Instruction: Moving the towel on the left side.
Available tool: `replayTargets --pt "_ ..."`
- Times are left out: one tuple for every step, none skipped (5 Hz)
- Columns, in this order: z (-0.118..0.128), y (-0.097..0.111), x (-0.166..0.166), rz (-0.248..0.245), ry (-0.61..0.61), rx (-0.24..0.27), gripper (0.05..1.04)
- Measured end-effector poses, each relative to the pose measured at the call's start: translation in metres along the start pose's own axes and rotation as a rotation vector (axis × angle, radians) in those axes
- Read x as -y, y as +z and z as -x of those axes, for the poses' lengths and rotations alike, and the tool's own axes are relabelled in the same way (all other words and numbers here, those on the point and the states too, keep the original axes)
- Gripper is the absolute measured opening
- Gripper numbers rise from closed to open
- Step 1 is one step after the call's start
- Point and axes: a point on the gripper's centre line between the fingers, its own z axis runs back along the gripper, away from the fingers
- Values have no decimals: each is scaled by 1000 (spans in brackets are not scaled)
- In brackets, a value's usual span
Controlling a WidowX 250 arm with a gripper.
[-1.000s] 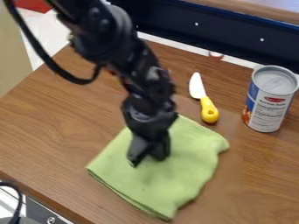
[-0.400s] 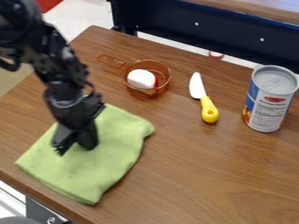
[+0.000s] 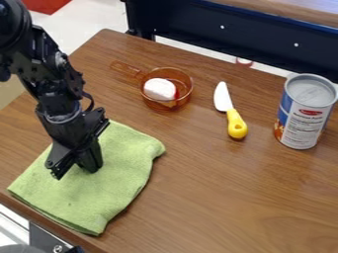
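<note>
The black gripper (image 3: 76, 173) points down onto the upper-left part of the green towel (image 3: 99, 197), its tips touching the cloth. The towel lies nearly flat at the lower left of the table, its lower-left side along the front edge. Part of the cloth is hidden beneath the gripper. How far apart the tips stand cannot be told.
An amber transparent pan (image 3: 184, 84) holding a white item (image 3: 159, 89) stands upper centre. Right of it lies a knife with a yellow handle (image 3: 236, 124). A can (image 3: 306, 111) stands at the right. The table's front edge (image 3: 63, 232) runs along the lower left.
Gripper and towel have moved together a long way left, from the middle of the table to its lower left. The pan, earlier behind the arm, is uncovered. Knife and can have not moved.
</note>
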Motion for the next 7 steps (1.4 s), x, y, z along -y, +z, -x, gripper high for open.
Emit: replayTargets --pt "4 -1 8 32 -30 11 52" --pt "12 -2 19 53 -52 16 52" --pt "19 -3 29 72 -61 37 52" --pt "26 -1 33 59 -44 4 52" --pt "25 4 31 37 -30 2 52" --pt "16 18 40 50 -4 5 52" --pt "15 35 53 87 33 -4 71"
